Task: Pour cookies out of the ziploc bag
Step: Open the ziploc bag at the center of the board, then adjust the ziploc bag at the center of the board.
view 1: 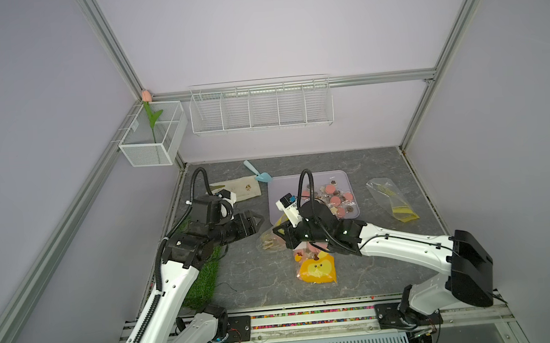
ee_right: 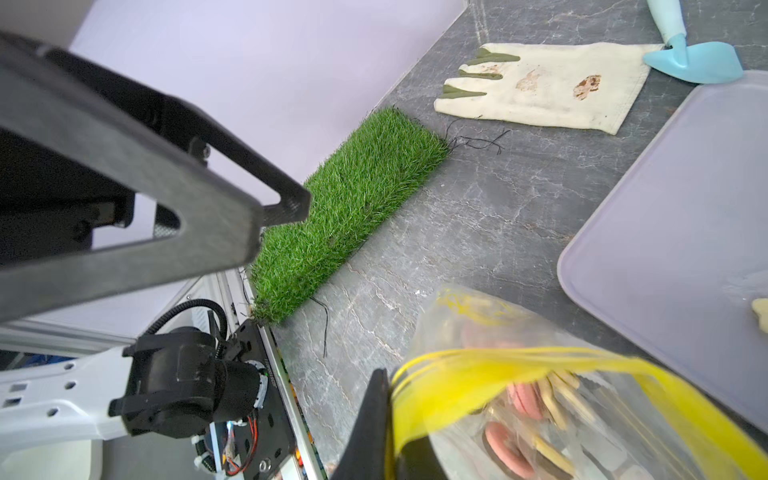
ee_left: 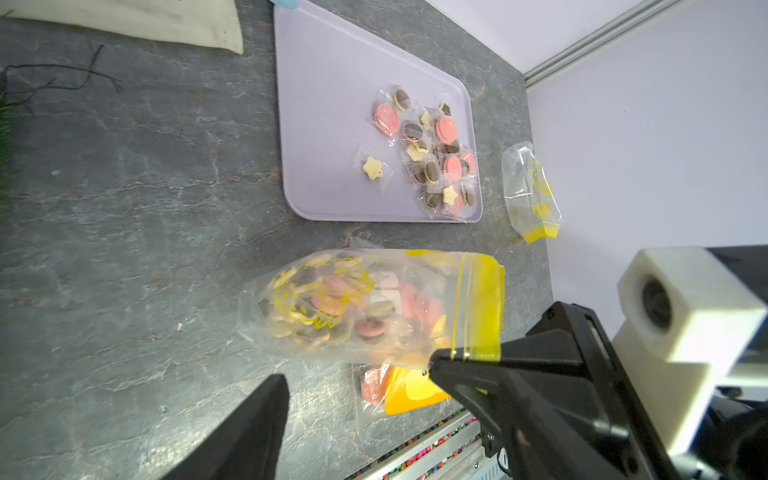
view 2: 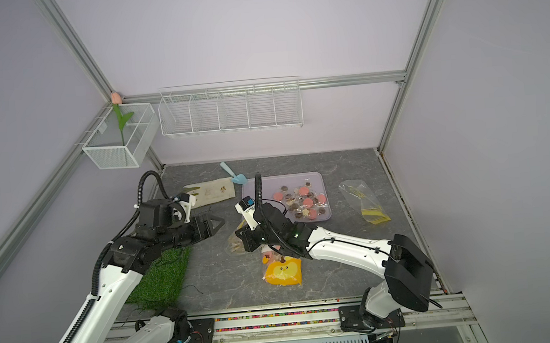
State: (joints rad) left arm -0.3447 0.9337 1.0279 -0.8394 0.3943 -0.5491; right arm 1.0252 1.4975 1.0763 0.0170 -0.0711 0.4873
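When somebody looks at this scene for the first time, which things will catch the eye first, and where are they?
The clear ziploc bag, stuffed with pink and brown cookies, sits mid-table with its yellow zip strip pinched by the right end effector. Farther back, a lilac tray holds a heap of wrapped cookies, and nearer the robot lies a bright yellow-orange cartoon-face piece.
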